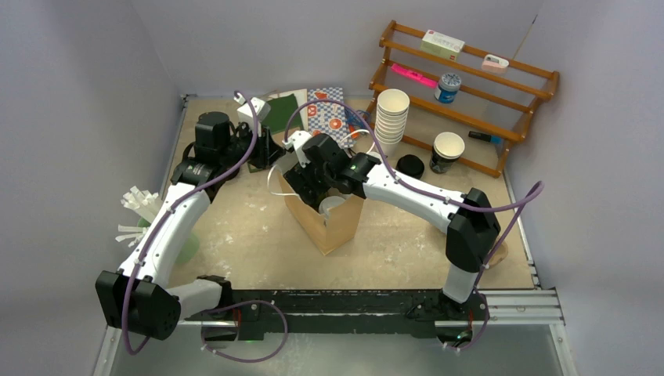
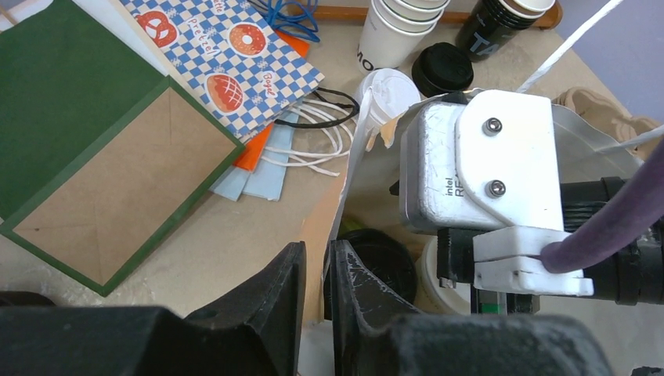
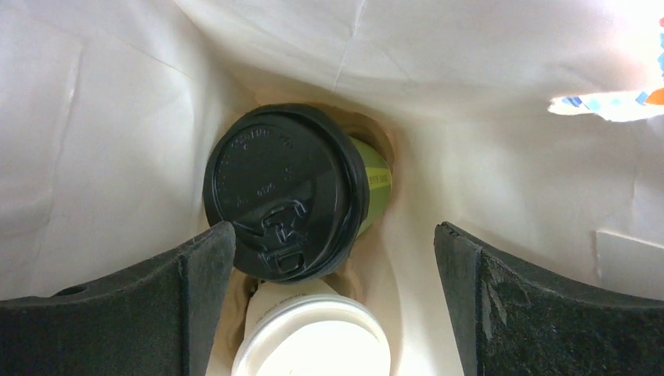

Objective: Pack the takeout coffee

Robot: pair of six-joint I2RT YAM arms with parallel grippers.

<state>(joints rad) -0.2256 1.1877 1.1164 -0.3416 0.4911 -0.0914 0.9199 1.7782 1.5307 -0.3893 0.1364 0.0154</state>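
From above, the brown paper bag (image 1: pixel 333 229) stands open in the middle of the counter (image 1: pixel 438 251). The right hand (image 1: pixel 311 186) is sunk into its mouth, and that arm covers most of the opening. Right beside that hand a white-lidded cup (image 1: pixel 333 206) peeps out of the bag. The left hand (image 1: pixel 270 153) sits at the bag's rim on the opposite side. Well beyond the right hand are a tall stack of white cups (image 1: pixel 391 117), a loose black lid (image 1: pixel 409 166), a dark lidless cup (image 1: pixel 447 151) and a wooden rack (image 1: pixel 470 94).

The left wrist view shows that hand's fingers (image 2: pixel 286 290) nearly together. The bag's upper edge runs down into the thin slit between them, and I can't tell whether they pinch the paper. Just past the fingertips, inside the bag, is the black-lidded cup (image 2: pixel 380 262). The white lid next to it is half hidden under the right arm's white camera housing (image 2: pixel 485 172), which blocks most of what lies ahead. Off to the hand's side, a green-edged flat bag (image 2: pixel 78 102) and a blue checkered bag (image 2: pixel 227 47) lie flat.

The right wrist view looks down between the bag's pale inner walls. That hand's fingers are spread wide and hold nothing. Both cups sit at the bottom beneath it. The black-lidded one, with a green side, lies close to one finger, and the white-lidded one touches it. The overhead view hides the black lid altogether.
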